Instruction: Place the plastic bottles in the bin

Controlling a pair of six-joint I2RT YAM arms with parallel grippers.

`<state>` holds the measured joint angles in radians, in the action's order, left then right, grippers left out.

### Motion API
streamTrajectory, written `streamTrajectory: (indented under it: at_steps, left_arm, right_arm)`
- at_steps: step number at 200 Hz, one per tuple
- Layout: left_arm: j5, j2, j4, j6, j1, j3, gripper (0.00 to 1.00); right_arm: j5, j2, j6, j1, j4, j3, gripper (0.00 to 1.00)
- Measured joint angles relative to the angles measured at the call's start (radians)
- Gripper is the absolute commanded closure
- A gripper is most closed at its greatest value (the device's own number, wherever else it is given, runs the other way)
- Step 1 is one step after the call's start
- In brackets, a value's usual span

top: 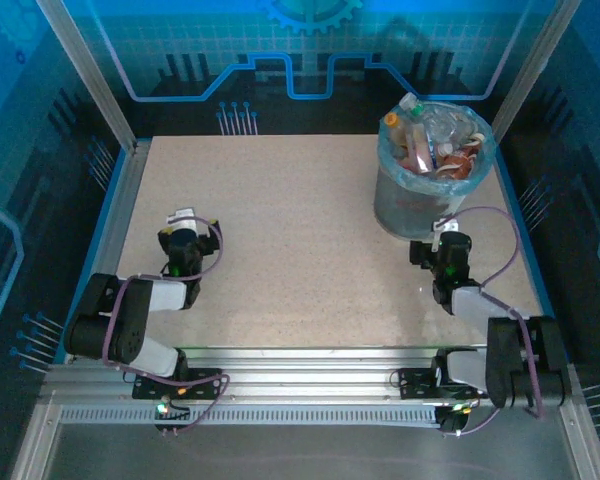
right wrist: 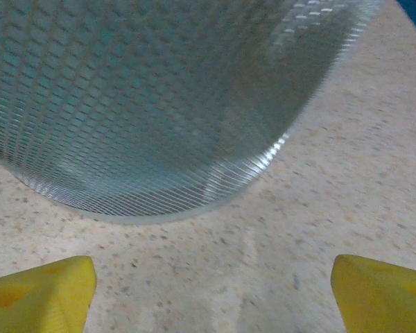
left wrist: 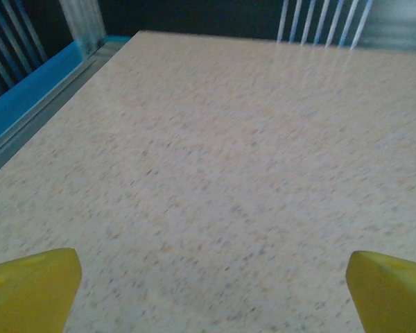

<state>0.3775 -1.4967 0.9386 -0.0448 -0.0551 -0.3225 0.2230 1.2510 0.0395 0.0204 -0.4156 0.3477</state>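
Observation:
The bin [top: 405, 205], a grey mesh basket lined with a light-blue bag, stands at the back right of the table. Several plastic bottles [top: 435, 140] with red and orange labels are piled inside it, up to the rim. My right gripper [top: 443, 232] is low above the table just in front of the bin. In the right wrist view its jaws [right wrist: 213, 284] are open with nothing between them, and the bin's mesh wall [right wrist: 145, 104] is close ahead. My left gripper [top: 185, 222] is moving above the left side of the table, open [left wrist: 215, 277] over bare tabletop.
A raised blue and aluminium border [left wrist: 28, 104] runs along the table's left side, with a matching one on the right [top: 515, 215]. Upright frame posts [top: 90, 75] stand at the back corners. Speckled beige tabletop [top: 300, 240] lies between the two arms.

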Motion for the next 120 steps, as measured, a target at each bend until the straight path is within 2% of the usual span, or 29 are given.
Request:
streamTrajectory:
  at_steps: [22,60,101,120]
  left_arm:
    - [-0.087,-0.068,0.162,0.003,0.027,0.084,0.01]
    - [-0.151,-0.08,0.161,0.019,0.027,0.064,0.01]
    - [-0.151,-0.075,0.077,0.019,0.027,-0.031,0.01]
    - [-0.151,-0.072,0.054,0.019,0.027,-0.03,0.01]
  right_arm:
    - [-0.109,0.018,-0.031,0.003,-0.072,0.001,0.12]
    - [-0.315,0.022,-0.025,0.019,-0.214,-0.011,0.08]
    - [-0.371,0.16,-0.013,0.025,-0.4,-0.019,0.07]
    - [-0.335,0.224,0.001,0.021,-0.439,-0.026,0.07]
